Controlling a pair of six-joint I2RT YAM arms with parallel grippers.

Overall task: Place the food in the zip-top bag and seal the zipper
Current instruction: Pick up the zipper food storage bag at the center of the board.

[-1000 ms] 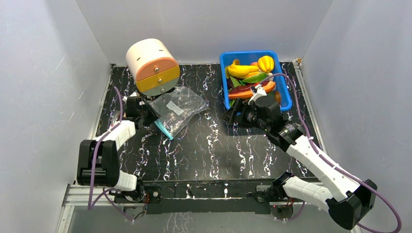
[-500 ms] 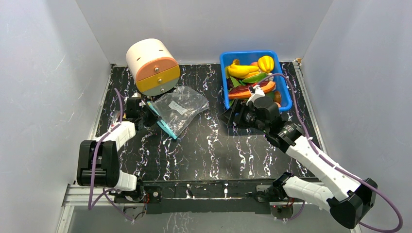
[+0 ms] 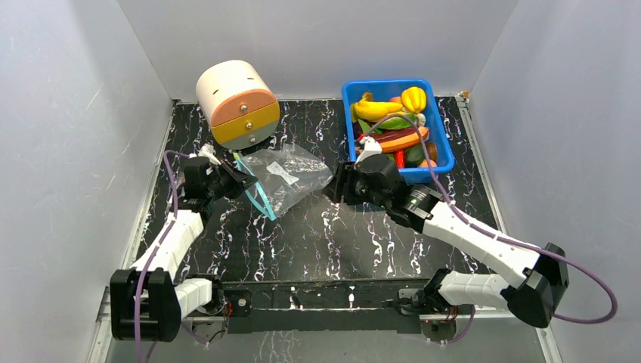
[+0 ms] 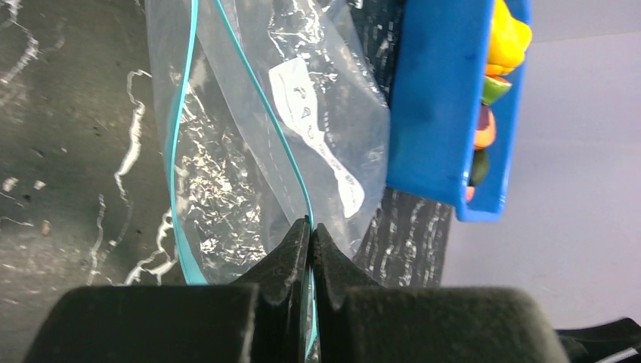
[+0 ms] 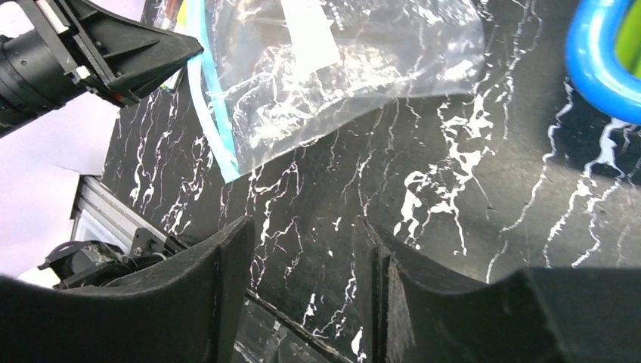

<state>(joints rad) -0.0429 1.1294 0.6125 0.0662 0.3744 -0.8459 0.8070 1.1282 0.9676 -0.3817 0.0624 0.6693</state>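
Observation:
The clear zip-top bag (image 3: 291, 175) with a white label (image 4: 314, 125) lies at the table's back left, its mouth held open. My left gripper (image 3: 246, 175) is shut on one lip of the teal zipper (image 4: 257, 113); the other lip (image 4: 180, 128) curves away to the left. My right gripper (image 3: 336, 181) is open and empty, just right of the bag's closed end, above the bare table. In its wrist view the bag (image 5: 340, 68) lies ahead of the fingers (image 5: 227, 287). The toy food (image 3: 393, 117) sits in the blue bin.
The blue bin (image 3: 442, 151) stands at the back right, just behind my right arm. A cream and orange drum-shaped drawer box (image 3: 238, 103) stands at the back left, behind the bag. Grey walls close in left, right and back.
My right gripper moved left from the blue bin to the bag's closed end. My left gripper lifted the zipper lip and the bag's mouth opened wider; the left arm swung nearer.

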